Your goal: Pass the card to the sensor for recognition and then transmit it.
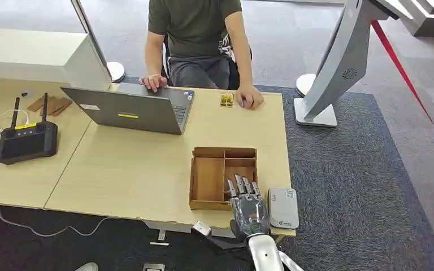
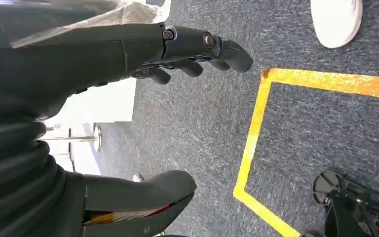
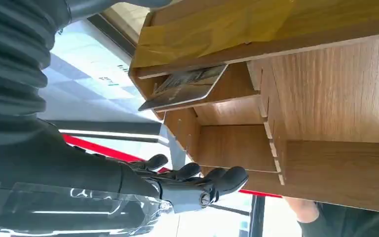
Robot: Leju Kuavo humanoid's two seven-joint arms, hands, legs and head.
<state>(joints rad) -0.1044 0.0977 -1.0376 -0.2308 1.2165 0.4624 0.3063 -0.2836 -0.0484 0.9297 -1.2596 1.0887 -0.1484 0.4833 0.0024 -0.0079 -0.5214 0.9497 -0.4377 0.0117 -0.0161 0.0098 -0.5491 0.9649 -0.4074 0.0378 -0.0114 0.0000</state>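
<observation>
A light wooden table (image 1: pixel 147 169) is seen from the head view, with a person (image 1: pixel 198 39) seated at its far side, one of whose hands is rested on a laptop's keyboard and the other on the tabletop. An open grey laptop (image 1: pixel 133 107) is placed in front of the person, and a black controller with two antennas (image 1: pixel 27 138) is set on the adjoining table to the left. A wooden tray with compartments (image 1: pixel 220 176) is placed near the table's near right edge. The right hand (image 1: pixel 247 204) is held over the tray's near right corner, fingers spread straight and nothing gripped. Just beside it to the right, a grey sensor (image 1: pixel 283 207) is laid flat on the table. In the right wrist view, the card (image 3: pixel 185 86) is seen leaning tilted inside a small compartment of the tray, apart from the fingers (image 3: pixel 227 177). The left hand (image 2: pixel 128 54) is hung above blue carpet with a yellow line (image 2: pixel 256 123), fingers loosely extended and empty.
</observation>
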